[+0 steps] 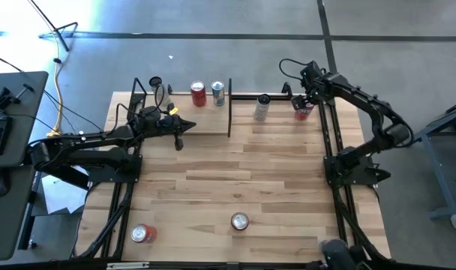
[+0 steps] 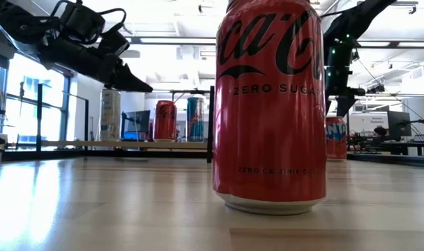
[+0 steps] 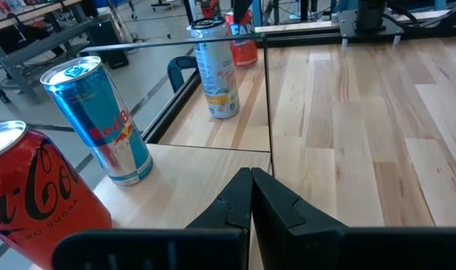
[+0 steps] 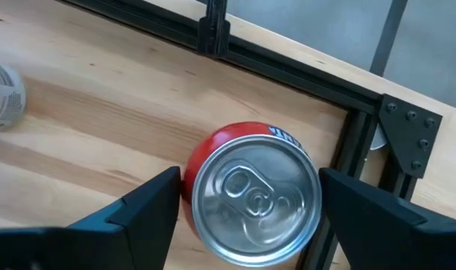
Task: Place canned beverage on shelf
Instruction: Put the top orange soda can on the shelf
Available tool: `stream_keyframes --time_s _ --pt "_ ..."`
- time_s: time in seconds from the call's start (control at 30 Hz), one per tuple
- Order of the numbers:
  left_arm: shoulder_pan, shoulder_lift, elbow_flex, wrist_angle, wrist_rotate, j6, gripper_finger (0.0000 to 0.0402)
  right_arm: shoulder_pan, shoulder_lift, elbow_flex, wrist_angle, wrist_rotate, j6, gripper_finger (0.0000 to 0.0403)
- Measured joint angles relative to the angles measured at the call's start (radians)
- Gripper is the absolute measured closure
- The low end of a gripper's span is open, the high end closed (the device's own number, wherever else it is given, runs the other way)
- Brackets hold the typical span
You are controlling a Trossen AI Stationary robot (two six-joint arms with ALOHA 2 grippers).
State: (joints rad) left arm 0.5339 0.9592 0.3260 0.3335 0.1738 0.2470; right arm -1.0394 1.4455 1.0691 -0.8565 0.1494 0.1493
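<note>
Can [image 4: 256,193], red with a silver top and closed pull-tab, sits centre-bottom of the right wrist frame, squarely between the two dark fingers [image 4: 142,210] of the right gripper [image 1: 304,103]. Fingers are spread wide, one on each side, with almost no visible gap to the can on either side, but not clamped. Can stands upright on the pale wood, close to the black frame corner [image 4: 400,131]. In the overhead frame this same can [image 1: 304,110] is upper right, at the far table edge under the right arm's wrist. In the low frame it is probably the red-and-blue can [image 2: 335,138] at right middle, partly hidden, so print is hard to read.

Shelf [image 1: 205,124] is upper centre-left overhead, pale board with a thin black rod frame at its right end. Two cans on it: a red cola can [image 1: 198,94] and a blue-silver energy drink can [image 1: 217,92], side by side, upright. A pale slim can [image 1: 262,107] stands on the table between the shelf and the right gripper.

Left gripper [image 1: 181,129] is over the shelf board, just in front of those two cans; fingers [image 3: 235,199] pressed together, nothing held.

Two more cans in the lower overhead frame: a red one standing lower left [image 1: 143,233], another upright at lower centre [image 1: 240,220].
</note>
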Motion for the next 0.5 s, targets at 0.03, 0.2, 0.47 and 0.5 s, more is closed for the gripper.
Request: stream_keyframes --time_s 0.03,0.2,0.47,0.5 --pt "0.0 0.0 0.0 -0.001 0.0 0.0 0.0401 -0.001 0.006 0.001 0.001 -0.002 0.001 0.0108" --pt "0.0 0.0 0.0 -0.007 0.0 -0.001 0.0401 -0.001 0.023 0.003 0.005 -0.002 -0.001 0.011" --pt "0.0 0.0 0.0 -0.039 -0.001 -0.036 0.0401 0.014 0.023 0.002 -0.025 -0.019 -0.02 0.0155" --pt "0.0 0.0 0.0 -0.041 -0.001 -0.037 0.0401 0.019 0.021 0.002 -0.028 -0.02 -0.026 0.0155"
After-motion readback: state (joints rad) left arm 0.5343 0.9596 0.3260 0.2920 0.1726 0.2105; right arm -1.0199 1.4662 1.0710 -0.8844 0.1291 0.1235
